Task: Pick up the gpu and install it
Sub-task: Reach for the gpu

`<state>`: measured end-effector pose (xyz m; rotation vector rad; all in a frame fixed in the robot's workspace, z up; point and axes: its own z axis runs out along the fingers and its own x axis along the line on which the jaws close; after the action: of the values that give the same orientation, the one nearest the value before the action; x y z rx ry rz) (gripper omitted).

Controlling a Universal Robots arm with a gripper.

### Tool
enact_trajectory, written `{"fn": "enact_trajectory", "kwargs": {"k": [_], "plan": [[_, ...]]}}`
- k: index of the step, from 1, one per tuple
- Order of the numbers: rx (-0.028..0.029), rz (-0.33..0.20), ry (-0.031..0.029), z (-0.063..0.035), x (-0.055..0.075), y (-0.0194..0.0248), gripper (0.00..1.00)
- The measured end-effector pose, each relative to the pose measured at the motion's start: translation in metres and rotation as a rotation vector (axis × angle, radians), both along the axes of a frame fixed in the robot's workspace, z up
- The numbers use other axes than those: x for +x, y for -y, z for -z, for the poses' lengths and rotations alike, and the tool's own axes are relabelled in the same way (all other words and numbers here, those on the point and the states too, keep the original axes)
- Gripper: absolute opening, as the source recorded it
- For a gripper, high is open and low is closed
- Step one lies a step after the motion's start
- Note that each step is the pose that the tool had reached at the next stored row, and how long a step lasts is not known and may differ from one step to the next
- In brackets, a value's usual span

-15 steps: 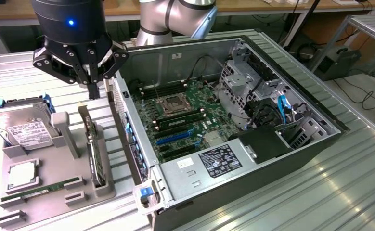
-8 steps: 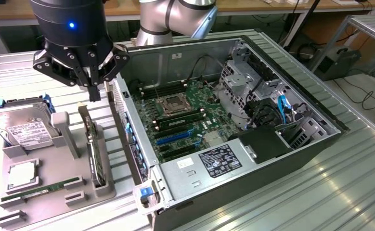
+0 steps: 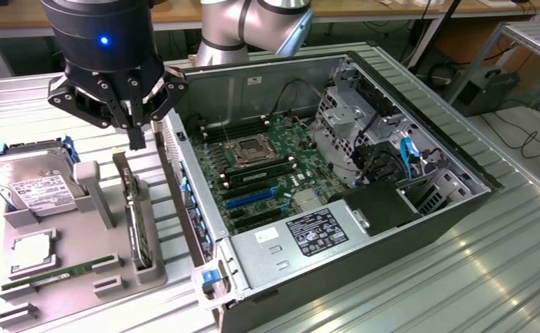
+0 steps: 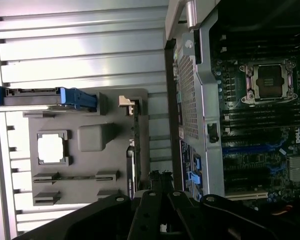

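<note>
On the exterior view's left, a hard drive stands in a grey holder, with a processor and a memory stick lying near it. On the holder's right side the gpu stands on its edge in a slot. The gripper hangs just above the card's far end, fingers pressed together, holding nothing. To the right lies the open computer case with its motherboard.
</note>
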<state>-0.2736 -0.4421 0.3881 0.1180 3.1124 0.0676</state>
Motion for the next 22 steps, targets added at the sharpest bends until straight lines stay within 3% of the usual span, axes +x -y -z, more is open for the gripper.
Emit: {"fn": "enact_trajectory", "kwargs": {"k": [22], "plan": [[0.0, 0.0, 0.0, 0.001, 0.0, 0.0129, 0.11]]}}
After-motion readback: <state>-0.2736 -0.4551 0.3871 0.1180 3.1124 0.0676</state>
